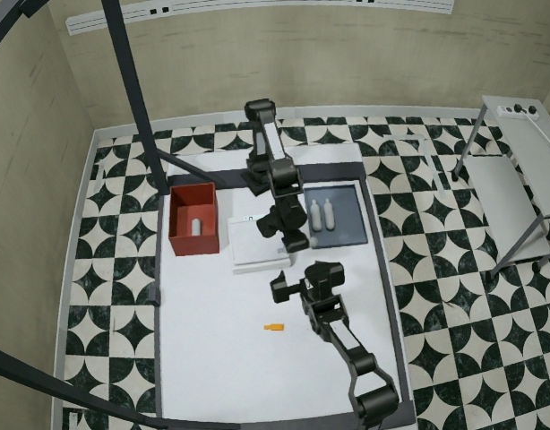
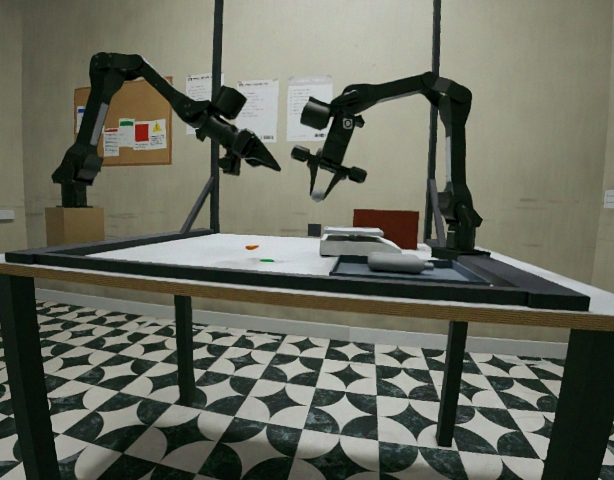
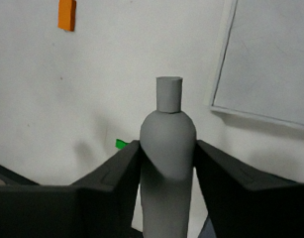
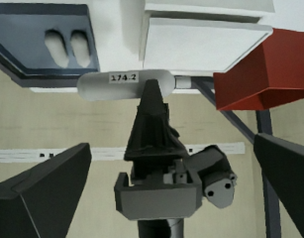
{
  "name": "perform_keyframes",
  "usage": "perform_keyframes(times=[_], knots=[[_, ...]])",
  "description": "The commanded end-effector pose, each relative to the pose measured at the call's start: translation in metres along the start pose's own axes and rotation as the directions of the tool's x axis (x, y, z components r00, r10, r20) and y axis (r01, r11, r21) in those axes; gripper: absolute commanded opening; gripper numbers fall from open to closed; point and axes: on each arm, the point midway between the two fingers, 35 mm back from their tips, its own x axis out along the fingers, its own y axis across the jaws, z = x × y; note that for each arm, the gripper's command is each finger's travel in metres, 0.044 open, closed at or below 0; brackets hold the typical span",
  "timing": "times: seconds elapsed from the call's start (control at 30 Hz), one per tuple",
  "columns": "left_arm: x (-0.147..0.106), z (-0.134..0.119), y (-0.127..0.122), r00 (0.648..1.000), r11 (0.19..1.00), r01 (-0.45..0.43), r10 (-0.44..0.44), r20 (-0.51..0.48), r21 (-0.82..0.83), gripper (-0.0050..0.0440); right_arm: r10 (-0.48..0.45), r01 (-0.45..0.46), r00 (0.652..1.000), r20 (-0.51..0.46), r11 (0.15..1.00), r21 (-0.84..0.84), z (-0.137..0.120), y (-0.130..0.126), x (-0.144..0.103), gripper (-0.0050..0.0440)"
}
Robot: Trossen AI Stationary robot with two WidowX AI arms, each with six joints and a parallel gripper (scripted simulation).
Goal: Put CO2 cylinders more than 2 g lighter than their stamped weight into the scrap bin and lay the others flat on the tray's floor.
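My left gripper (image 1: 302, 240) is shut on a grey CO2 cylinder (image 3: 167, 149) and holds it high above the table, between the white scale (image 1: 259, 245) and the blue tray (image 1: 335, 215). In the right wrist view this cylinder (image 4: 124, 84) lies level and its stamp reads 174.2. My right gripper (image 1: 279, 288) is open and empty, raised in the air and facing the left gripper (image 2: 325, 183). Two cylinders (image 1: 322, 214) lie flat side by side in the tray. One cylinder (image 1: 196, 227) is inside the red scrap bin (image 1: 194, 217).
A small orange piece (image 1: 273, 327) and a small green piece (image 2: 266, 260) lie on the white table top. Dark frame posts stand at the table's back corner beside the bin. The scale's platform has nothing on it.
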Motion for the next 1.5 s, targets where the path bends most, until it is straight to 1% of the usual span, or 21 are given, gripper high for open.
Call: perform_keyframes(times=[0.0,0.13,0.2,0.23,0.27,0.4,0.53,0.6,0.7,0.87,1.0,1.17,1.23,1.33,1.47], knots=[[-0.017,-0.001,0.012,0.999,0.999,-0.054,0.054,0.000,0.000,-0.0050,0.001,-0.001,0.999,-0.034,1.000,0.004,-0.014,0.000,-0.006,0.0440],[-0.017,-0.001,0.012,0.998,0.998,-0.055,0.055,0.001,0.001,-0.0050,0.001,-0.001,0.999,-0.034,1.000,0.004,-0.014,0.000,-0.006,0.0440],[-0.013,0.000,0.014,0.999,0.999,-0.054,0.054,0.001,0.001,-0.0050,0.001,-0.001,0.999,-0.034,1.000,0.004,-0.014,0.000,-0.006,0.0440],[-0.018,0.000,0.012,0.997,0.997,-0.073,0.073,0.001,0.001,-0.0050,0.001,-0.001,0.999,-0.034,1.000,0.004,-0.014,0.000,-0.006,0.0440],[-0.015,0.000,0.008,0.998,0.998,-0.070,0.070,0.002,0.001,-0.0050,0.001,-0.001,0.999,-0.034,1.000,0.004,-0.014,0.000,-0.006,0.0440],[-0.014,0.000,0.006,0.990,0.990,-0.139,0.139,0.005,0.001,-0.0050,0.001,-0.001,0.999,-0.034,1.000,0.004,-0.014,0.000,-0.006,0.0440],[-0.013,0.000,0.006,0.974,0.974,-0.226,0.226,0.007,0.000,-0.0050,0.001,-0.001,0.999,-0.034,1.000,0.004,-0.014,0.000,-0.006,0.0440],[-0.013,0.000,0.006,0.974,0.974,-0.226,0.226,0.007,0.000,-0.0050,0.001,-0.001,0.999,-0.034,1.000,0.004,-0.014,0.000,-0.006,0.0440],[-0.013,0.000,0.005,0.956,0.956,-0.292,0.292,0.008,-0.001,-0.0050,0.001,-0.001,0.999,-0.034,1.000,0.004,-0.014,0.000,-0.006,0.0440],[-0.012,0.000,0.003,0.935,0.935,-0.354,0.354,0.010,-0.003,-0.0050,0.001,-0.001,0.999,-0.034,1.000,0.004,-0.014,0.000,-0.006,0.0440],[-0.012,0.000,0.003,0.928,0.928,-0.374,0.374,0.009,-0.003,-0.0050,0.001,-0.001,0.999,-0.034,1.000,0.004,-0.014,0.000,-0.006,0.0440],[-0.011,0.000,0.003,0.928,0.928,-0.372,0.372,0.009,-0.003,-0.0050,0.001,-0.001,0.999,-0.034,1.000,0.004,-0.014,0.000,-0.006,0.0440],[-0.019,0.000,0.011,0.919,0.919,-0.394,0.394,0.009,-0.003,-0.0050,0.001,-0.001,0.999,-0.034,1.000,0.004,-0.014,0.000,-0.006,0.0440],[-0.018,-0.001,0.012,0.924,0.924,-0.382,0.382,0.009,-0.003,-0.0050,0.001,-0.001,0.999,-0.034,1.000,0.004,-0.014,0.000,-0.006,0.0440],[-0.018,-0.001,0.012,0.923,0.923,-0.384,0.384,0.009,-0.003,-0.0050,0.001,-0.001,1.000,-0.030,1.000,0.004,-0.017,0.000,0.006,0.0440]])
